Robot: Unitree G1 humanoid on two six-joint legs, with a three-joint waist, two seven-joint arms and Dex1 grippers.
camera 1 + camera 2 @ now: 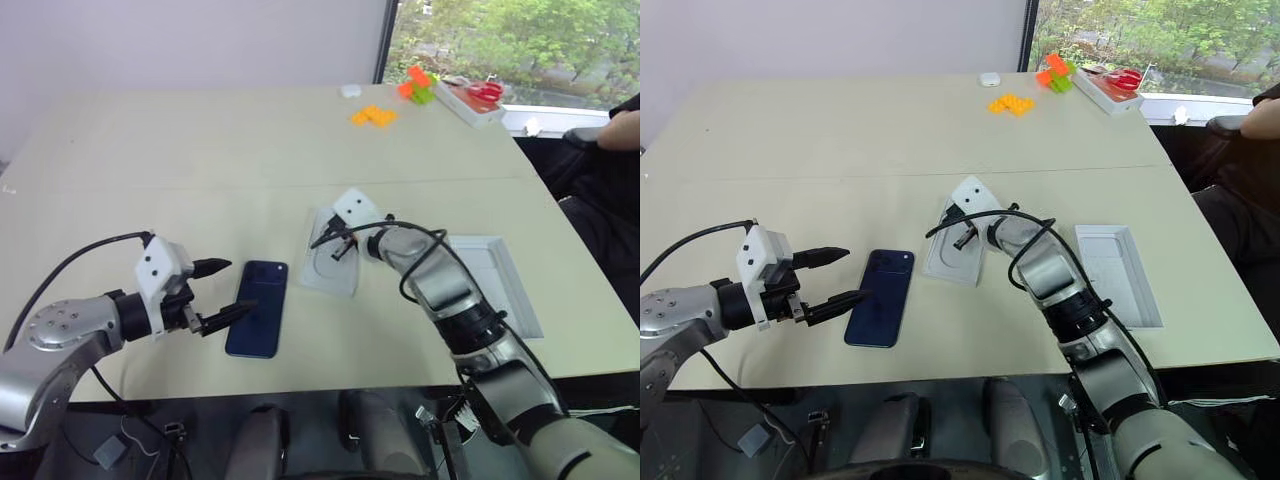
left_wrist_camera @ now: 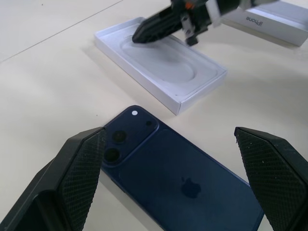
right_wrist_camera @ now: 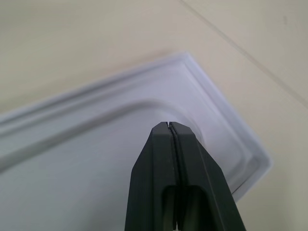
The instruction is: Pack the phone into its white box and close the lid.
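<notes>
nearest the camera: left gripper (image 1: 222, 292), black fingers (image 2: 79, 178) spread wide apart, holding nothing, poised just beside the phone (image 1: 258, 307) at its left edge. phone lying flat on the table (image 1: 200, 150), glossy navy back up, camera cluster at the far corner, apple logo readable mid-back in the left wrist view. just beyond and to the right: white insert (image 1: 322, 270) with an oval recess, flat on the table, near the phone but apart from it. right gripper (image 1: 340, 250), jaws pressed together with nothing between them, tip down over the recess near the insert's far end; whether touching the surface cannot be told. further right, well apart from the phone: shallow white box (image 1: 1120, 272) with a thin raised rim, open side up, near the table's right edge; whether tray or lid cannot be told. "iphone" in grey letters on the side of a white box part (image 2: 274, 19), seen in the left wrist view behind the right gripper. far corner of the table: orange pieces (image 1: 373, 116), an orange and green block (image 1: 417, 86), a small white object (image 1: 350, 90), a white tray holding something red (image 1: 478, 98). at the right edge, a person's arm (image 1: 622, 130).
</notes>
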